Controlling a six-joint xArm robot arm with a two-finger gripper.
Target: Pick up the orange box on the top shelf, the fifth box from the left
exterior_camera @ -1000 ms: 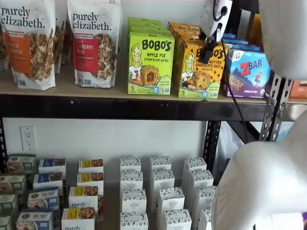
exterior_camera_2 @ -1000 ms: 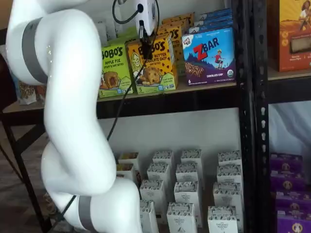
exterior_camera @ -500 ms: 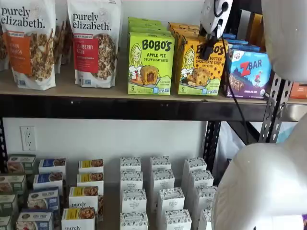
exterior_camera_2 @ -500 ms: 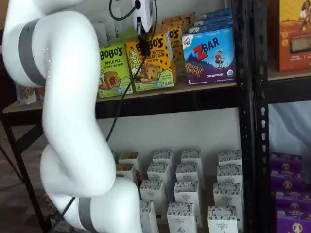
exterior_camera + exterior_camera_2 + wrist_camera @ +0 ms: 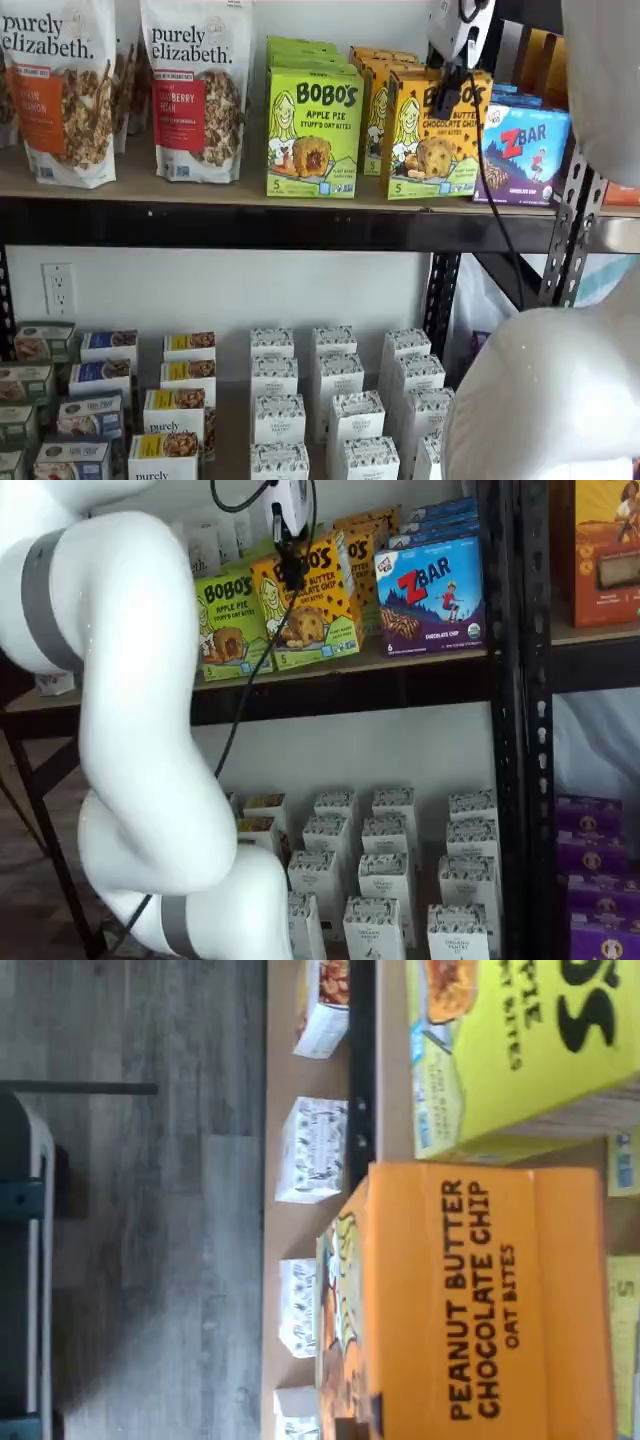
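The orange box (image 5: 437,134) has come forward, tilted, in the fingers (image 5: 449,97).

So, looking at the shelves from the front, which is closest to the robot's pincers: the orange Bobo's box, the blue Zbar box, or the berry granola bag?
1. The orange box: held in the gripper.
2. The Zbar box: just right of it.
3. The berry granola bag: far left, past the green apple pie box.

Shop-like stockroom, black steel shelving (image 5: 250,222), rows of boxed snacks (image 5: 313,133)
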